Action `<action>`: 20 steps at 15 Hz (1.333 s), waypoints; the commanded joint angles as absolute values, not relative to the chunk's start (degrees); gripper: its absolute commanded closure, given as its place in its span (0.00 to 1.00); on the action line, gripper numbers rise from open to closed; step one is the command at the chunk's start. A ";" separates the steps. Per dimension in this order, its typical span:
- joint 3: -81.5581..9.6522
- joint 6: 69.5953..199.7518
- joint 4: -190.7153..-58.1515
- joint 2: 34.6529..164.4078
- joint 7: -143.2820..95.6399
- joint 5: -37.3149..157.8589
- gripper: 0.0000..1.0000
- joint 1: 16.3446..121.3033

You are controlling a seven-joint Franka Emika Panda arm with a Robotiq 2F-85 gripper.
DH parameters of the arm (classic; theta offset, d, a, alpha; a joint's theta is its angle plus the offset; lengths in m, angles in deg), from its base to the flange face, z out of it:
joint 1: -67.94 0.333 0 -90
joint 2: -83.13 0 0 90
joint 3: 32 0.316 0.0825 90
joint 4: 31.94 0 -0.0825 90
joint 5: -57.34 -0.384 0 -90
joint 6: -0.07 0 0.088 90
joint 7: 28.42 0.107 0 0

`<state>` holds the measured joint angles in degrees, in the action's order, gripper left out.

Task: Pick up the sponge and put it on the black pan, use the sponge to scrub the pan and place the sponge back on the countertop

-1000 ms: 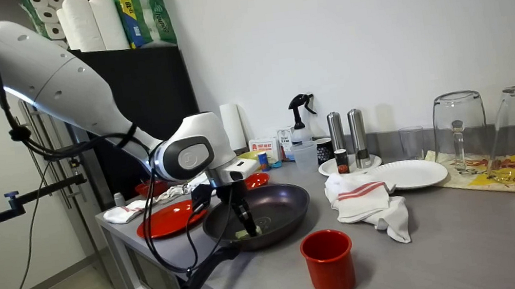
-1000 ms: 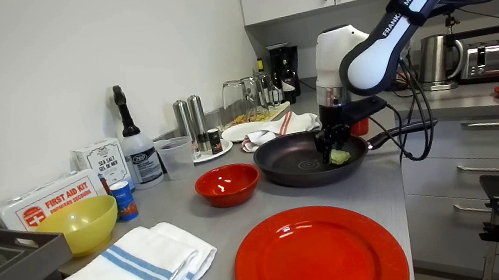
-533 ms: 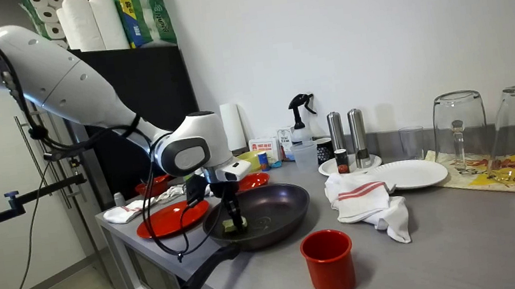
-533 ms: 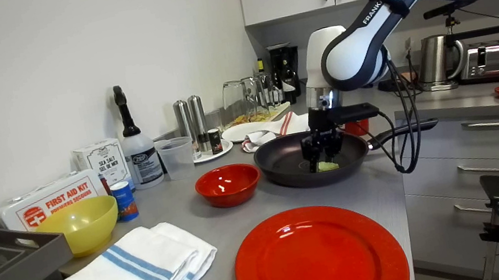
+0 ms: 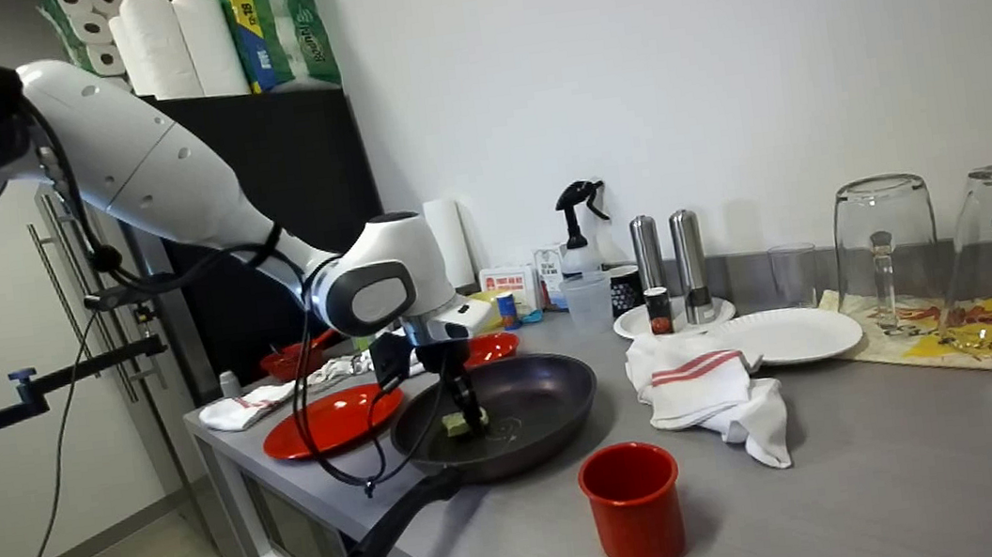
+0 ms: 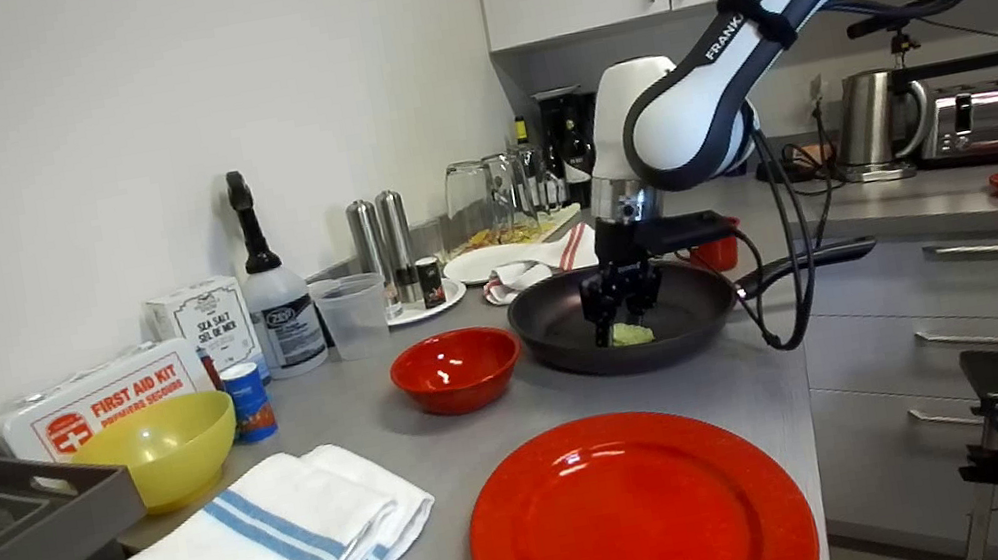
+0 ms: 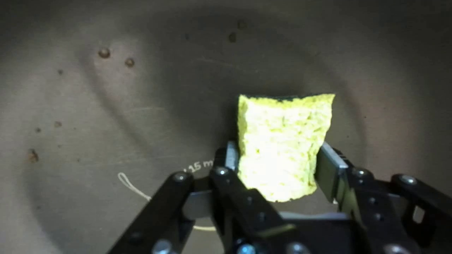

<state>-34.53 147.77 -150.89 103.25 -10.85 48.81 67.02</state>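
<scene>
In the wrist view the yellow-green sponge [image 7: 282,141] is pinched between the two pads of my gripper [image 7: 280,158], its upper part standing out beyond them. Both exterior views show the gripper [image 6: 622,315] pointing down inside the black pan [image 5: 554,404], with the sponge [image 6: 633,335] low over the pan's floor. Whether the sponge presses on that floor I cannot tell. Brown specks lie on the pan's surface left of the sponge in the wrist view. The pan rests on the grey countertop [image 5: 861,480], its handle [image 5: 398,522] reaching past the edge.
A red plate [image 6: 639,510] and a red bowl [image 6: 456,368] sit close to the pan. Near it also stand a red cup [image 5: 634,512] and a crumpled white cloth [image 5: 708,385] with red stripes. The arm's cables [image 5: 321,432] hang beside the pan handle.
Still gripping the sponge, my gripper has swept across the inside of the pan: leftward in an exterior view, and left then slightly back right in an exterior view. The pan looks unmoved.
</scene>
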 commanded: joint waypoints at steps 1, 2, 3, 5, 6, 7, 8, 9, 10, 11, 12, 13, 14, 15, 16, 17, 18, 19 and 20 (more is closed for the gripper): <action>-35.69 148.77 -145.11 108.74 -10.17 52.72 0.72 69.10; -35.60 148.31 -143.66 109.65 -10.08 53.49 0.72 69.56; -35.60 148.25 -142.56 110.35 -9.96 54.32 0.72 70.07; -35.80 148.42 -140.34 111.96 -9.73 56.16 0.72 71.22; -36.03 148.51 -139.28 112.77 -9.57 57.10 0.72 71.79; -36.64 148.96 -137.92 113.88 -9.10 58.50 0.72 72.56; -37.22 149.08 -136.53 114.95 -8.57 59.62 0.72 73.18; -37.83 149.21 -135.32 115.87 -8.06 60.75 0.72 73.81; -38.64 149.30 -134.06 116.85 -7.44 61.95 0.72 74.40; -39.56 149.32 -132.84 117.85 -6.89 63.13 0.72 74.89; -40.47 149.36 -131.65 118.83 -6.42 64.17 0.72 75.25; -41.29 149.15 -130.31 119.84 -5.85 64.91 0.72 75.46; -41.89 149.06 -129.20 120.55 -5.38 65.33 0.72 75.61; -42.37 148.91 -128.20 121.19 -4.94 65.50 0.72 75.63; -42.73 148.73 -127.24 121.72 -4.63 65.53 0.72 75.61; -42.82 148.47 -126.57 122.00 -4.57 65.15 0.72 75.42; -42.85 148.24 -126.02 122.18 -4.57 64.78 0.72 75.27; -43.06 148.38 -125.74 122.34 -4.40 64.72 0.72 75.31; -43.17 148.26 -125.38 122.55 -4.28 64.57 0.72 75.29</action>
<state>-42.02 148.22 -128.54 118.95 -6.05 63.71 74.82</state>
